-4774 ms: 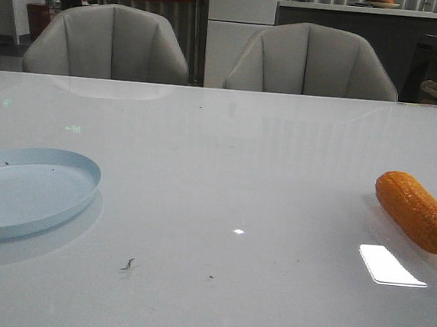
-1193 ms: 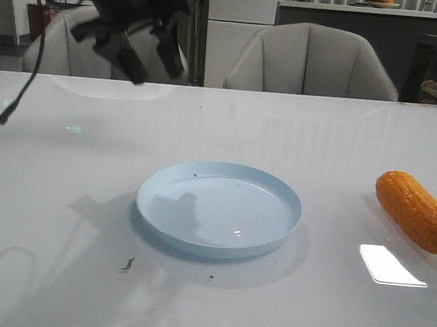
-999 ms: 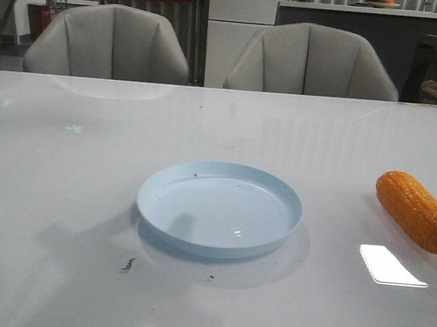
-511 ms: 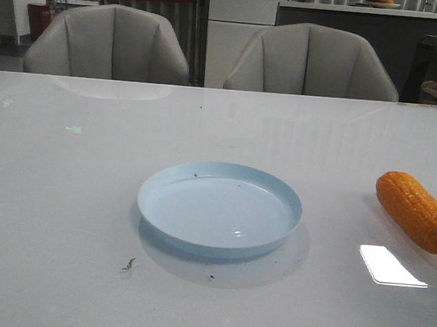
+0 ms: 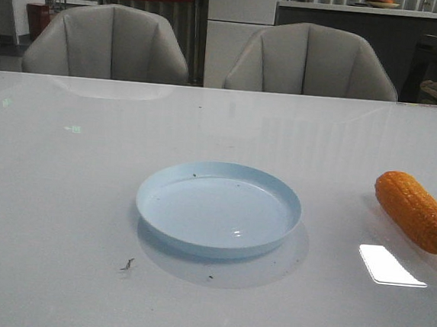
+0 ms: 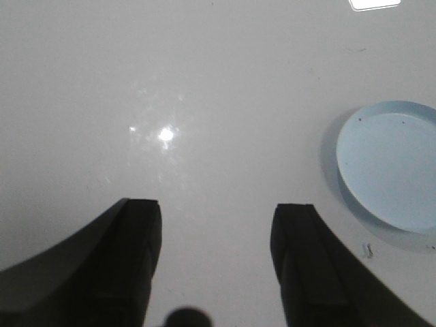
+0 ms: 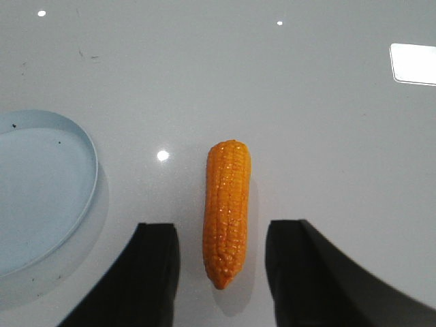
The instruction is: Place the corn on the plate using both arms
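The orange corn (image 5: 415, 210) lies on the white table at the right edge of the front view, apart from the pale blue plate (image 5: 218, 207) in the middle. No arm shows in the front view. In the right wrist view my right gripper (image 7: 221, 231) is open and high above the corn (image 7: 227, 208), whose tapered end lies between the two fingers. The plate (image 7: 41, 191) shows at one side there. My left gripper (image 6: 216, 211) is open and empty above bare table, with the plate (image 6: 390, 163) off to one side.
Two grey chairs (image 5: 110, 43) (image 5: 312, 61) stand behind the table's far edge. A bright light reflection (image 5: 389, 265) lies on the table just in front of the corn. Small dark specks (image 5: 128, 263) lie on the table in front of the plate.
The plate went from the table's left side to its middle. The black arm seen above the far left rose out of the front view. The corn has not moved.
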Motion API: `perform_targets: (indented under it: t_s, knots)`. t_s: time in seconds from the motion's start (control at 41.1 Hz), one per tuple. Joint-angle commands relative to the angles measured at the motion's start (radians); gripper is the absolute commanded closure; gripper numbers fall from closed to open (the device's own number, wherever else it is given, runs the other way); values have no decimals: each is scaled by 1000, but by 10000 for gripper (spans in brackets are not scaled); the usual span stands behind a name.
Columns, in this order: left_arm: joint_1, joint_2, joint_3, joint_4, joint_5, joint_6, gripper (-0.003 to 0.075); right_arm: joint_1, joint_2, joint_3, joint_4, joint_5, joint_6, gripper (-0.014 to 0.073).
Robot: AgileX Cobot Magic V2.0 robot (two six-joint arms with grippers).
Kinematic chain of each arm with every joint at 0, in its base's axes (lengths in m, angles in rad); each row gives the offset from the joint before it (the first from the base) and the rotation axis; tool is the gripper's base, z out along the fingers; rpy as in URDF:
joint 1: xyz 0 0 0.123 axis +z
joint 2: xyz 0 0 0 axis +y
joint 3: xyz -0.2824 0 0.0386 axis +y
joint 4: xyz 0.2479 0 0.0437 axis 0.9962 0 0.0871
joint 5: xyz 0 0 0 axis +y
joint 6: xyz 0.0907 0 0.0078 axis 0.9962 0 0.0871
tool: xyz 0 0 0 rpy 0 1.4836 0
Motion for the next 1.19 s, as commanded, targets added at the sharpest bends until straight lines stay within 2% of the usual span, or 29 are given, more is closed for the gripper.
perform_targets:
  t_s: [0.0,0.195,0.268,0.56,0.95,1.023,1.169]
  knots:
    - [0,-55,63,-18,-80,-45,295,-5,77,-137,6,-7,2,167]
    - [0,-72,75,-18,-84,-45,295,-5,312,-364,-50,110,2,15]
    - [0,-72,75,-18,-105,-45,295,-5,389,-424,-79,114,2,0]
    - [0,-72,75,-18,-122,-45,295,-30,637,-526,-71,158,2,0]
    - [0,-72,75,-18,-150,-45,295,-30,774,-526,-13,186,2,4]
    - [0,-72,75,-18,-150,-45,295,-30,786,-526,-14,183,1,27]
    - [0,-72,75,-18,-150,-45,295,-30,820,-526,-14,184,1,136]
